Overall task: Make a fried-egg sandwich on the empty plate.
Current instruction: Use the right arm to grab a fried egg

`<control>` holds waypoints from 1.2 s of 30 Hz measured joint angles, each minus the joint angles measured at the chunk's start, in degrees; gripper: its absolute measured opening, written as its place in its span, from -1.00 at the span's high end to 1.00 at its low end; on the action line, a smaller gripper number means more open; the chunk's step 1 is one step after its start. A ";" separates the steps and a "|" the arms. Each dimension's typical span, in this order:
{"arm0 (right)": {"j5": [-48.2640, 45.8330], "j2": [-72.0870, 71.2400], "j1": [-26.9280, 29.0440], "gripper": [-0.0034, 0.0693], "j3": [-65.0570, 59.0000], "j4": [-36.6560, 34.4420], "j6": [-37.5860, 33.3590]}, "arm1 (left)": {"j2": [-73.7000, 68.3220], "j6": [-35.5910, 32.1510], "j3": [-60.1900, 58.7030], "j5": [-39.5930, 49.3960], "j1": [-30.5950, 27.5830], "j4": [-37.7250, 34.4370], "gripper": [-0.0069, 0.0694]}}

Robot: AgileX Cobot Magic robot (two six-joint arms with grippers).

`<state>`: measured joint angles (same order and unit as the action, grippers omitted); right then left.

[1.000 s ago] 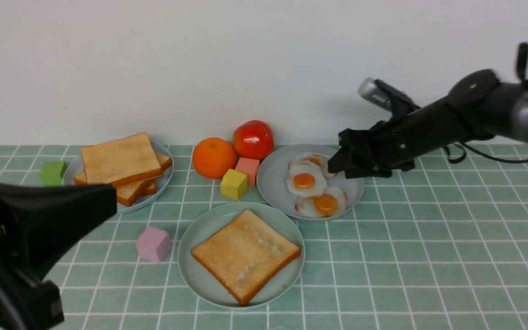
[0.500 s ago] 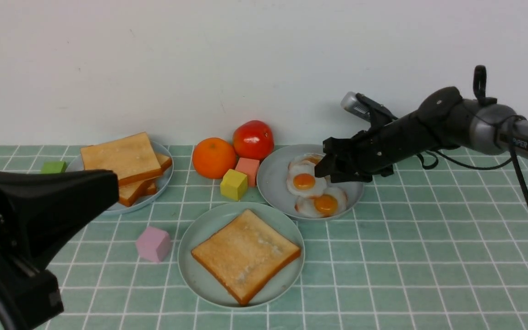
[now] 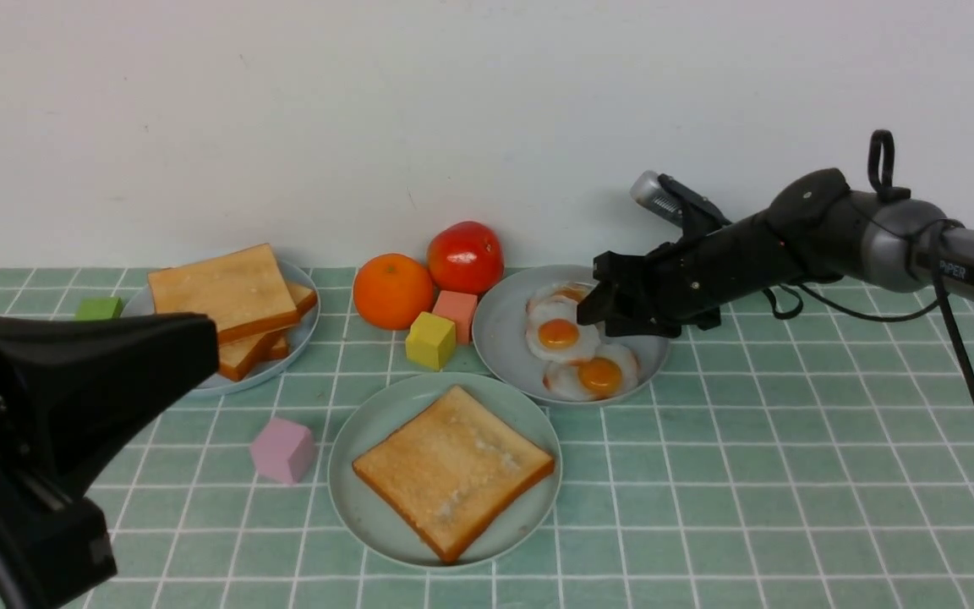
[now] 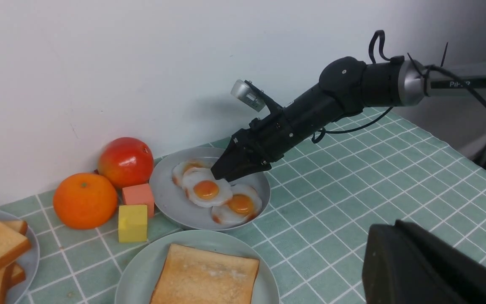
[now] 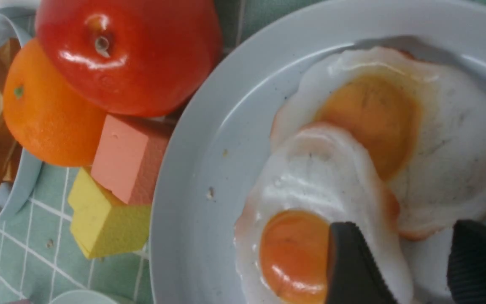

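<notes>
- The left gripper (image 3: 191,359) fills the near-left corner of the front view as a dark bulk above the table (image 3: 791,465). Its fingers are closed together and hold nothing.
- A green cube (image 3: 98,307) sits at the far left, just beside a pale grey-blue plate (image 3: 301,337) that carries a stack of plain toast slices (image 3: 221,292).
- A pink cube (image 3: 282,450) lies nearer the camera, between that plate and the middle one.
- The mint-green plate (image 3: 377,419) is at the front centre of the table. One toast slice (image 3: 453,469) lies flat on it, with no egg and no second slice on top.
- Behind it, near the wall, an orange (image 3: 392,290) and a red tomato (image 3: 465,256) sit side by side, with a salmon cube (image 3: 456,310) and a yellow cube (image 3: 430,340) touching each other in front of them.
- To the right, a second grey-blue plate (image 3: 500,330) holds three overlapping fried eggs. The middle egg (image 3: 559,334) lies partly over the far egg (image 3: 571,296), and the near egg (image 3: 601,376) lies closest to the camera.
- The right gripper (image 3: 593,313) reaches in from the right, low over this plate, with its fingers about half open and nothing between them.
- In the right wrist view one of the fingers (image 5: 352,266) is over the middle egg's white beside the yolk, and the other is past that egg's edge. I cannot tell whether either one touches.
</notes>
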<state>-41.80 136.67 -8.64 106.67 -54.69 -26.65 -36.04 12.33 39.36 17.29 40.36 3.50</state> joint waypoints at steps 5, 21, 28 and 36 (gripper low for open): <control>-1.71 0.00 0.00 -0.02 0.14 0.00 0.00 | 0.00 0.00 0.00 0.00 0.00 0.00 0.85; -1.84 0.00 -1.21 -0.02 0.59 0.36 0.00 | 0.00 0.00 0.00 -0.02 0.00 -0.04 0.83; -1.79 0.00 -1.21 -0.02 0.59 1.13 0.00 | 0.00 0.00 0.00 -0.02 0.00 -0.04 0.81; -1.79 0.43 -1.21 0.12 0.64 2.03 0.00 | 0.00 0.00 0.00 -0.02 0.00 -0.04 0.79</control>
<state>-43.60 137.10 -9.85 107.31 -52.67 -26.65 -36.04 12.33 39.36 17.27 40.36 3.46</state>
